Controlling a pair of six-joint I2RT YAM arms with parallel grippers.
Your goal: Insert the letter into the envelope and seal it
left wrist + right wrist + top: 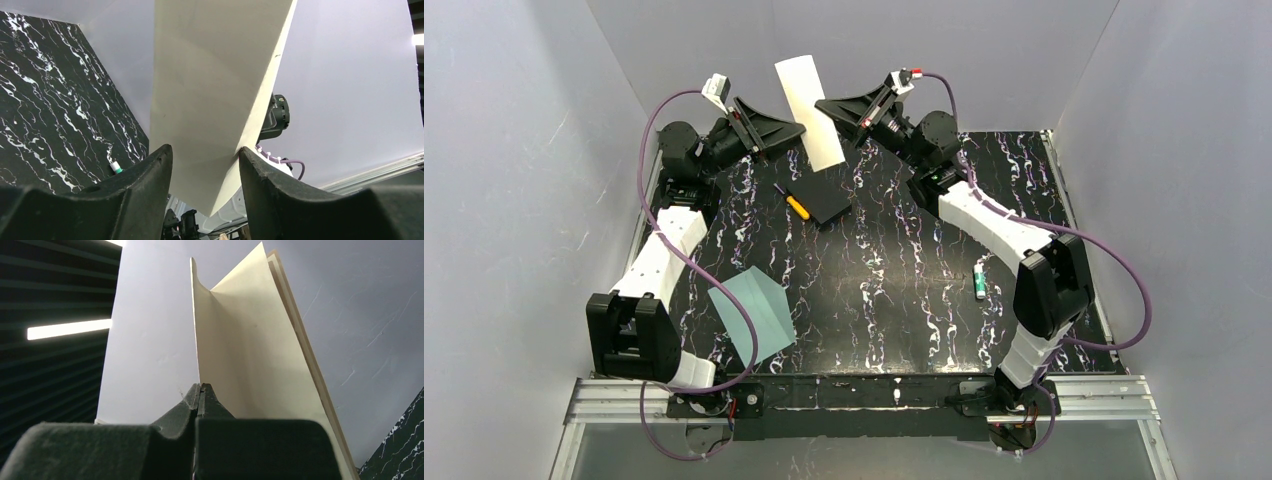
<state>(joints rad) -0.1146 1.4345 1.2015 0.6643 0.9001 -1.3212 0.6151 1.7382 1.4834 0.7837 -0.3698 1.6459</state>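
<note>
The letter (809,110) is a cream sheet, folded and held upright in the air above the far middle of the table. My right gripper (821,106) is shut on one edge of it; in the right wrist view the jaws (201,387) are pressed together on the sheet (250,350). My left gripper (801,129) reaches in from the left. Its fingers (205,155) stand apart, with the lower part of the letter (210,100) between them and the right finger touching the fold. The pale teal envelope (754,315) lies flat near the left arm's base.
A flat black square pad (829,200) lies under the letter, with a small yellow-handled tool (796,205) beside it. A white and green marker-like stick (980,280) lies on the right of the black marbled table (884,300). Grey walls enclose three sides.
</note>
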